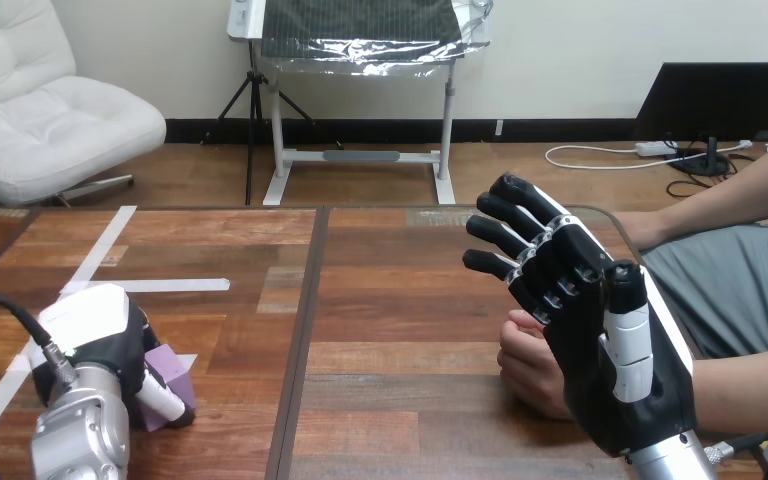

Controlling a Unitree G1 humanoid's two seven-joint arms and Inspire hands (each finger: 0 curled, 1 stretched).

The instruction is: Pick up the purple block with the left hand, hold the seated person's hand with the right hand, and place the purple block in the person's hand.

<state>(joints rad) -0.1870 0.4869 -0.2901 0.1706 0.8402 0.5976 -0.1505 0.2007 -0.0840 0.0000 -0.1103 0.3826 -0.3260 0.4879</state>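
The wooden surface (390, 300) carries everything. The right hand (585, 375) stands upright just right of the person's hand (528, 368), its fingers straight and held close together, curled round nothing; whether the two touch is unclear. The left hand (100, 335) sits well to the left of the person's hand, on top of the purple block (172, 380), which seems to rest on the surface; I cannot tell whether it grips the block. The person's hand is curled into a fist, so the block may find no palm to land in. A shallow grasp could also drop it on the long carry across.
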